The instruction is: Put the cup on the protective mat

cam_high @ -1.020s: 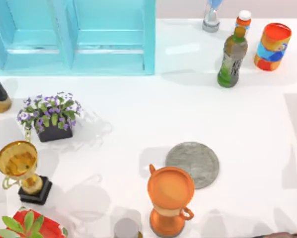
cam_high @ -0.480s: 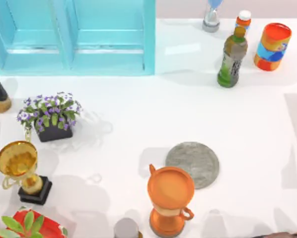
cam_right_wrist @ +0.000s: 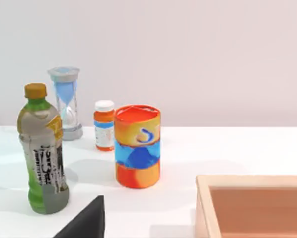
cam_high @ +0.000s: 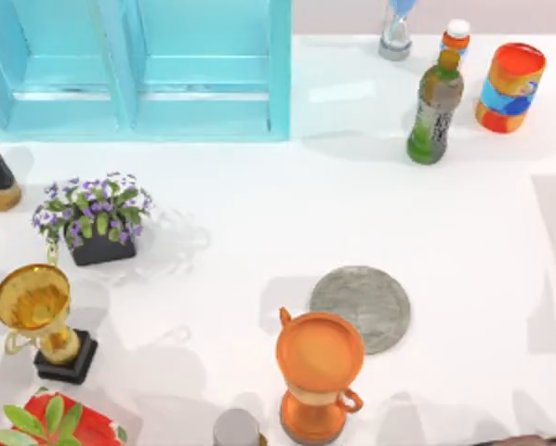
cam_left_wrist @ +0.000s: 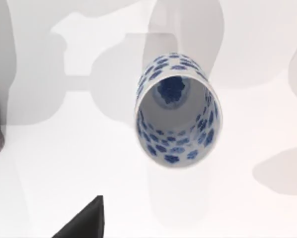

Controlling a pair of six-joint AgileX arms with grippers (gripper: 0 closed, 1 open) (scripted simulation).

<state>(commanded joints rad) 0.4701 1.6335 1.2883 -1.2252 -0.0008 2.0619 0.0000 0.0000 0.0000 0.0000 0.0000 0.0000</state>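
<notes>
The cup (cam_left_wrist: 177,115) stands upright on the table — long axis vertical, mouth up. Whether either gripper's jaws are open or closed cannot be told — nothing touches the cup.

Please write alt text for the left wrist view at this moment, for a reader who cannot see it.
Seen from above, the cup, white with a blue flower pattern inside and out, stands upright and open-mouthed on the white table, with nothing touching it. Soft grey shadows fall across the table around it, and a dark wedge of the arm's own hardware juts in at one edge.
</notes>
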